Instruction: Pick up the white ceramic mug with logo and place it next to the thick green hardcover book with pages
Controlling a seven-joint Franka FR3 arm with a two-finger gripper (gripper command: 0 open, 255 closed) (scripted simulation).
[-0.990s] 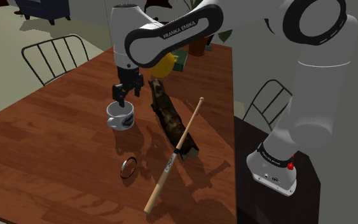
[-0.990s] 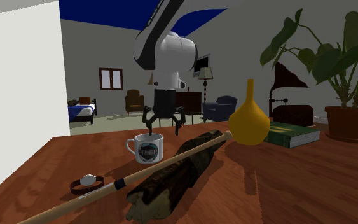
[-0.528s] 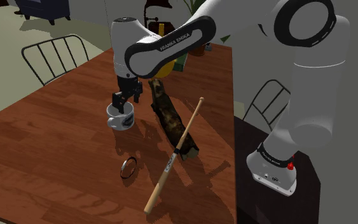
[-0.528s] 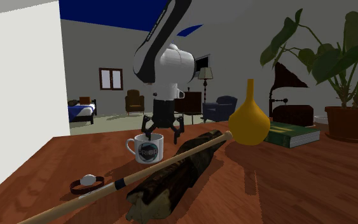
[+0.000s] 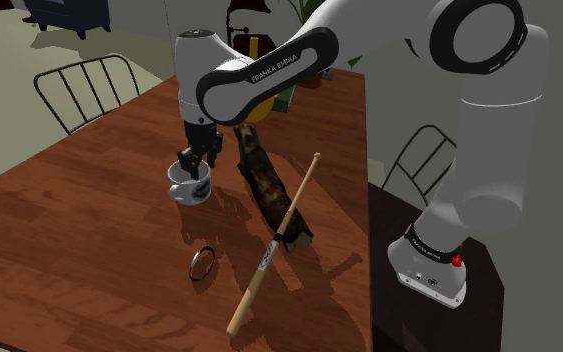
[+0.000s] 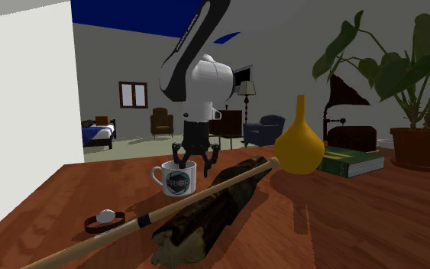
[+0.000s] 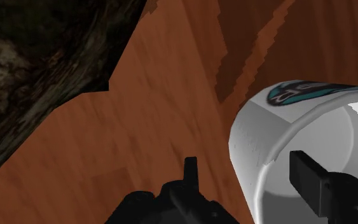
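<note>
I see table filling lower left, shoulder view | arm from upper right | green book right of centre, second exterior | mug upright, left of centre | gripper released, fingers straddling mug wall

Red-brown wood table carries: white mug, dark bark log, bat propped across log, small band, yellow vase, green book, potted plant.
</note>
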